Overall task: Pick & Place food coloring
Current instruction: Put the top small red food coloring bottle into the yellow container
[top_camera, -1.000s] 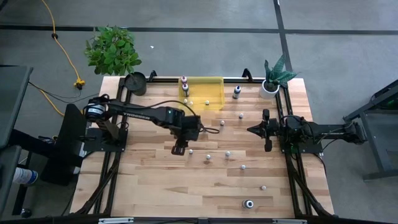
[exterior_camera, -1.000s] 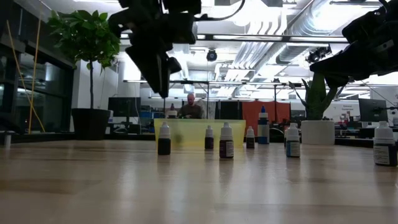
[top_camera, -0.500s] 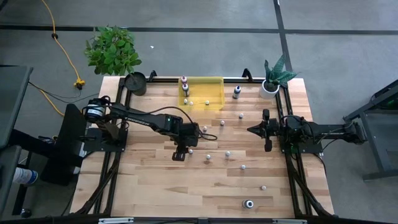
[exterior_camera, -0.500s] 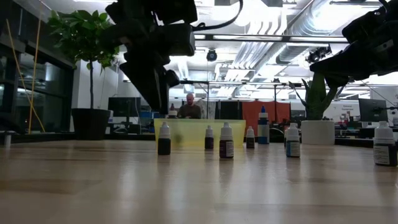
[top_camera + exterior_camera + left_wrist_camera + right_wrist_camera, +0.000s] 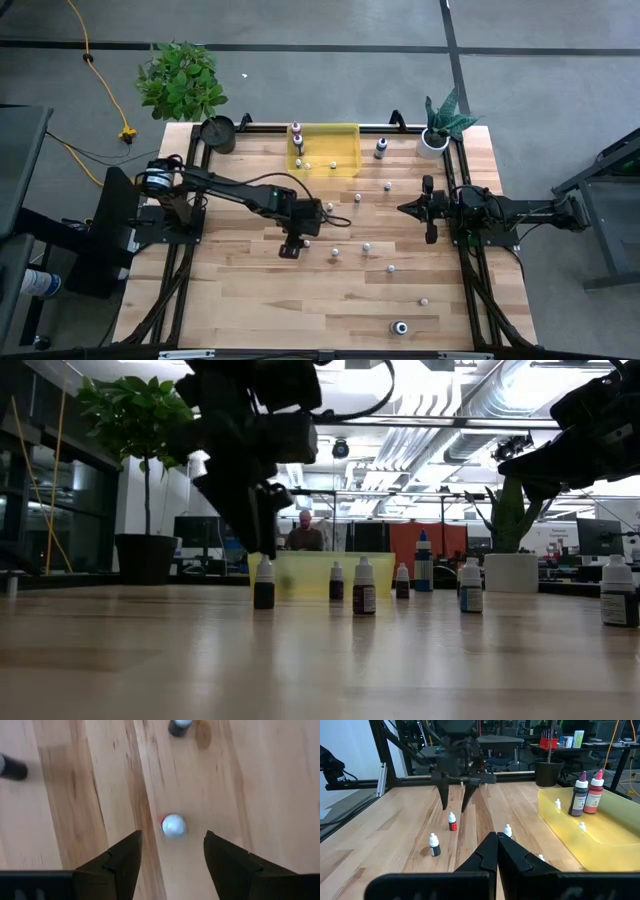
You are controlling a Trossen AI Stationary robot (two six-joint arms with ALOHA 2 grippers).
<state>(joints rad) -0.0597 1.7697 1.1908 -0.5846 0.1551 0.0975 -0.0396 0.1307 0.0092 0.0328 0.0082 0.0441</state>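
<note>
The food coloring is a set of tiny bottles standing upright on the wooden table [image 5: 240, 290]. One of them, red-bodied with a white cap [image 5: 451, 821], stands under my left gripper [image 5: 172, 837]. That gripper points steeply down, open, with a fingertip on either side just above the cap [image 5: 173, 826], touching nothing. In the low view the fingertips [image 5: 264, 546] hang right over this bottle [image 5: 264, 582]. My right gripper [image 5: 402, 209] waits shut at the table's right side, pointing level.
The yellow see-through bin [image 5: 345, 162] at the far edge holds two taller bottles [image 5: 579, 795] and a few small ones. Several more small bottles [image 5: 366, 246] stand scattered right of my left gripper. A white plant pot [image 5: 432, 142] and a black pot [image 5: 217, 133] stand at the far corners.
My left gripper has come down toward the red-bodied bottle, staying over the same spot and still pointing steeply down. The bottle has kept its place.
</note>
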